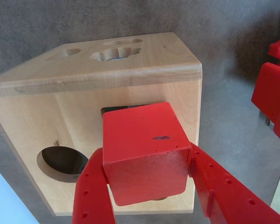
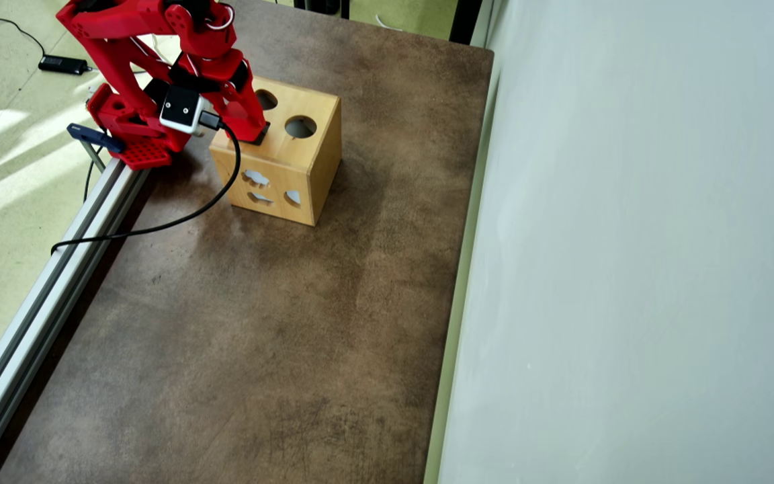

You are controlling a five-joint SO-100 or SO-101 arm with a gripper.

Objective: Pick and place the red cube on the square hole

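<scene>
The pincer [image 1: 147,186] squeezes the red cube [image 1: 144,151] right over the wooden box's [image 1: 51,112] square hole [image 1: 112,110], covering most of its edges.

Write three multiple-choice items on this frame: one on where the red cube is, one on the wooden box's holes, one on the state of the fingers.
1. Where is the red cube?
A. On the table beside the box
B. Held over the wooden box, in front of a dark opening
C. Fully inside the box

2. In the overhead view, how many round holes show on the box's top face?
A. Two
B. Five
C. None

3. What are the fingers doing?
A. Spread wide and empty
B. Resting on the table
C. Closed on the cube's two sides

Answers:
1 B, the wrist view shows it against the box face, partly covering the opening.
2 A, one clear, one beside the arm.
3 C, each finger presses a side.
</scene>
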